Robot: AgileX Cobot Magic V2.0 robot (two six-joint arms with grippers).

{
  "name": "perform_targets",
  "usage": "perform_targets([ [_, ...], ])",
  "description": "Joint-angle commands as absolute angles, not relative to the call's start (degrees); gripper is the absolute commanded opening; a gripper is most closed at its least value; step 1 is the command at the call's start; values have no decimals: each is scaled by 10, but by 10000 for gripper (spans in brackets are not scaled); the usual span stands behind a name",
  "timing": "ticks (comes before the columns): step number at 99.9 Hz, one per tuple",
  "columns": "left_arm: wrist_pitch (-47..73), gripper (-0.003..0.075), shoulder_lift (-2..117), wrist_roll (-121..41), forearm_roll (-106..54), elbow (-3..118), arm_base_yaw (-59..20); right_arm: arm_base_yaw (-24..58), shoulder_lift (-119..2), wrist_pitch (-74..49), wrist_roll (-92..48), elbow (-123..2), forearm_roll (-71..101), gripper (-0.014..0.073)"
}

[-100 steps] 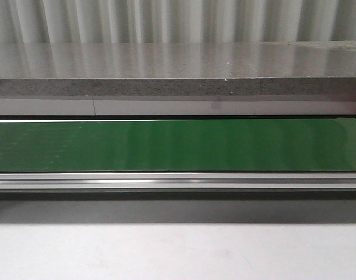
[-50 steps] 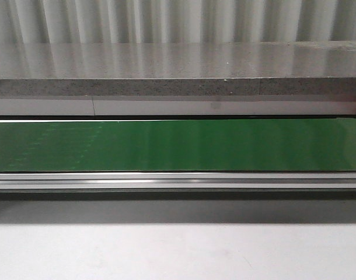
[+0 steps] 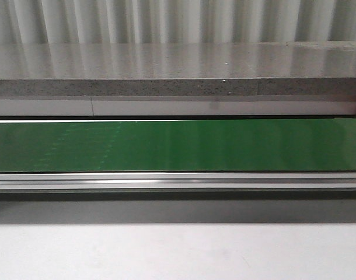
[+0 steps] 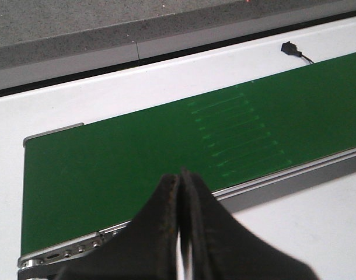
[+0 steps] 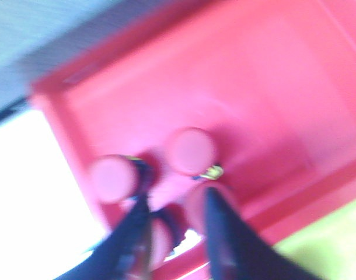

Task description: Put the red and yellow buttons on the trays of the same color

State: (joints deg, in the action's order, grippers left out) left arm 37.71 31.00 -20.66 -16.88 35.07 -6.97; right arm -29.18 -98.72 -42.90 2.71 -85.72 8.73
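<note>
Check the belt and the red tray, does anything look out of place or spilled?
Nothing stands out. The green belt shows only faint marks, and the red buttons sit inside the red tray, though that view is blurred.

Green conveyor belt (image 3: 178, 146), grey stone ledge (image 3: 166, 70) behind.

Grey speckled stone counter (image 3: 166, 64) under corrugated metal wall (image 3: 166, 20)

Soft light is streaking the glossy countertop across the upper frame; a white tabletop (image 3: 166, 251) is filling the bottom.
</note>
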Motion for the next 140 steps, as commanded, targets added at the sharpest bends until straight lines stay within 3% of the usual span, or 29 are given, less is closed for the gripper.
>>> perform_targets([
  [1,339,-20,312,-206,-182,365,-74,-268,-929,-416,11,-866,86,-29],
  [4,339,-20,312,-206,-182,365,-74,-259,-920,-418,11,-863,86,-74],
  [50,339,-20,312,-206,-182,365,-74,-95,-766,-446,-4,-757,87,-68],
  [78,339,-20,312,-206,-182,365,-74,-19,-658,-394,-4,-672,94,-68],
  [111,339,-20,312,-206,-182,365,-74,-13,-527,-296,-4,-561,73,-68],
  [140,339,-20,312,-206,-182,365,-74,-13,-405,-116,-4,-407,72,-68],
])
